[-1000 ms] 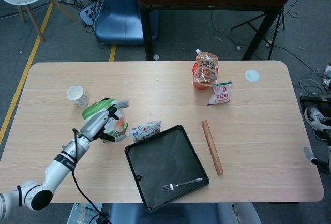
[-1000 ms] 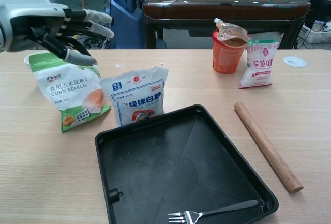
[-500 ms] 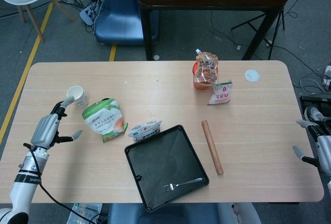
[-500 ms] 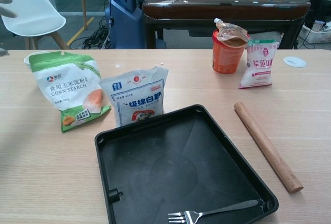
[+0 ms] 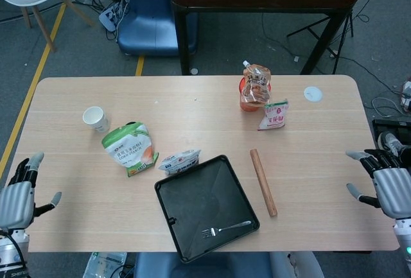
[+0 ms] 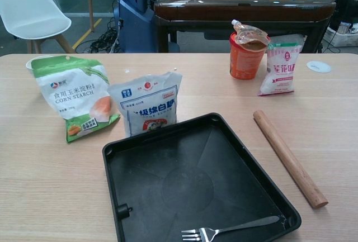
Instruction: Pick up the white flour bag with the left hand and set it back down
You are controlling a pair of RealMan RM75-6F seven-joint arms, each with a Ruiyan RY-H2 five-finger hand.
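Note:
A white and green corn starch bag stands upright on the left part of the table, with nothing touching it. Beside it to the right leans a white bag with a blue label, against the black tray's back corner. My left hand hovers off the table's front left edge, fingers spread and empty, well clear of both bags. Off the right edge hangs my right hand, also spread and empty. The chest view shows neither hand.
A black tray holds a fork. A wooden rolling pin lies right of it. At the back stand a paper cup, an orange cup with a pouch and a small white and pink bag.
My left hand has left the corn starch bag and drawn back to the table's front left edge. The bag stays upright in place. My right hand has come further into view.

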